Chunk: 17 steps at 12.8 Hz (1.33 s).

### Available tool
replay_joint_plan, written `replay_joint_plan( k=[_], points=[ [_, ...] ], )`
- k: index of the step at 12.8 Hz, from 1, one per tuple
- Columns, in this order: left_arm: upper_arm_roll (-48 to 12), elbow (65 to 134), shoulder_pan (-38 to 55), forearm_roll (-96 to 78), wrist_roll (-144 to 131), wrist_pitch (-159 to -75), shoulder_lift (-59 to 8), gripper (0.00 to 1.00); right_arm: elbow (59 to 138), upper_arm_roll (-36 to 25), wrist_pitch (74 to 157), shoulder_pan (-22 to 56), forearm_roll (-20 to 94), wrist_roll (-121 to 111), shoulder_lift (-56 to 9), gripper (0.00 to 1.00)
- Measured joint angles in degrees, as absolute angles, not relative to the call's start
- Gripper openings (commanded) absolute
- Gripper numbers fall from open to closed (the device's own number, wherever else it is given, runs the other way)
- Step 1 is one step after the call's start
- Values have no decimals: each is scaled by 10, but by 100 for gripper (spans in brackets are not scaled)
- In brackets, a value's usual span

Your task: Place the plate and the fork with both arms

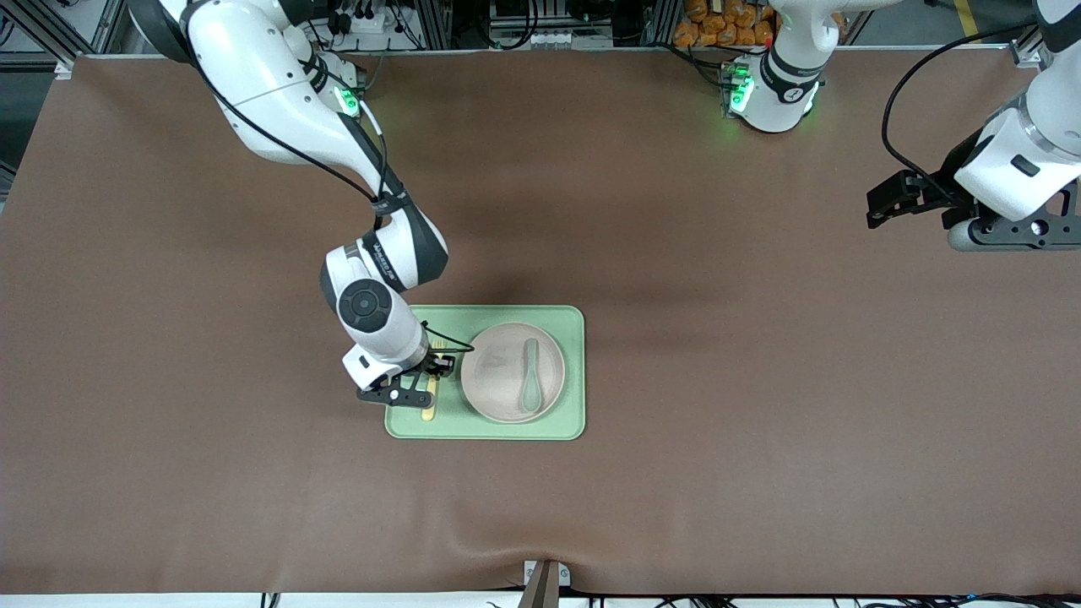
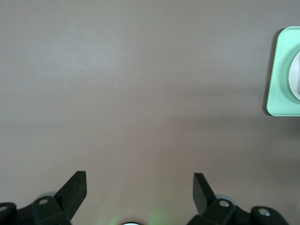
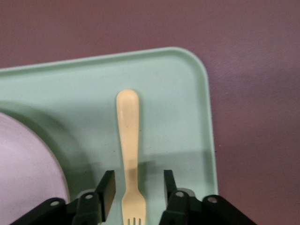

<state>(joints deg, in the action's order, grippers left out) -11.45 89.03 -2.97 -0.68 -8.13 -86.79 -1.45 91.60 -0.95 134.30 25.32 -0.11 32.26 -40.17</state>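
The pale-yellow fork [image 1: 429, 409] lies flat on the light-green tray [image 1: 473, 426], beside the beige-pink plate [image 1: 494, 371], toward the right arm's end. My right gripper [image 1: 432, 371] is low over the fork and open. In the right wrist view its gripper [image 3: 139, 180] has one finger on each side of the fork [image 3: 128, 136] near the tines, with gaps on both sides. The plate [image 3: 23, 173] shows at that view's edge. My left gripper [image 1: 878, 207] waits open and empty over bare table at the left arm's end; it also shows in its wrist view [image 2: 139, 180].
A teal-green spoon [image 1: 531, 376] lies on the plate. The tray [image 3: 173, 108] has a raised rim close to the fork. The tray's corner [image 2: 281, 70] and the plate's edge [image 2: 296, 75] show in the left wrist view. Brown mat covers the table.
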Motion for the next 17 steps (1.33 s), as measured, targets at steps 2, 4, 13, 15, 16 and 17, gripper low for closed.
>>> replay_joint_plan(
  k=[2,4,13,15,16,17],
  points=[
    [-114,890,-30,-7,-87,-868,-15,100,911,-10,1326,246,-1,323,-383,100],
    [-114,890,-30,-7,-89,-868,-14,100,894,-12,1284,244,-1,323,-367,100],
    [-114,911,-30,-7,-94,-867,21,100,857,-16,1102,162,-1,287,-253,100],
    [-114,914,-31,-7,-94,-867,25,100,853,-16,1079,150,-1,287,-231,100],
    [-114,915,-31,-7,-94,-867,25,100,851,-16,1052,142,-1,281,-219,100],
    [-114,916,-31,-7,-94,-867,25,100,850,-16,1026,133,-1,266,-205,100]
  ],
)
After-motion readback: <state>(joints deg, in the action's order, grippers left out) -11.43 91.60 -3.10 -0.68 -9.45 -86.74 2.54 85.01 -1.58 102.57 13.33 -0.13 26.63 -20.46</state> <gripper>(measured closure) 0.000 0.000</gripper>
